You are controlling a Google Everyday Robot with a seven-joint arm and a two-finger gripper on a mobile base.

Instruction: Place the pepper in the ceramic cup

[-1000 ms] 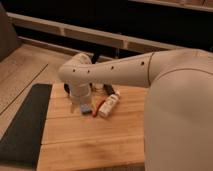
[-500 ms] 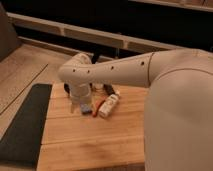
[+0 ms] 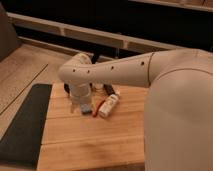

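1. The gripper (image 3: 80, 106) hangs from the bent wrist, pointing down at the back left of the table (image 3: 90, 145). It sits over the cluster of small items, which looks like a stance for picking from above.
2. Its jaws stand wide and nothing appears to be held between them. The wrist hides most of the fingers.
3. The pepper (image 3: 98, 106) lies flat on the wood, just right of the gripper and not gripped. It is wedged between the block (image 3: 86, 108) and the bottle (image 3: 108, 106), close beside both. My judgement is that the fingers have little room to straddle it.
4. The pepper is small, elongated and red-orange, and shorter than the bottle. It probably has a smooth skin that could roll or slip under a pinch.
5. The block is flat, rectangular and blue-grey, and lies below the gripper. Whether they touch I cannot tell.
6. The bottle is white and rounded, and lies on its side at an angle.
7. The table is made of pale wooden planks with visible seams. A dark, matte mat (image 3: 25, 125) covers its left edge.
8. The cup cannot be picked out with certainty. A pale shape (image 3: 98, 86) half hidden behind the arm may be it.
9. The arm's shell is smooth, glossy and white.
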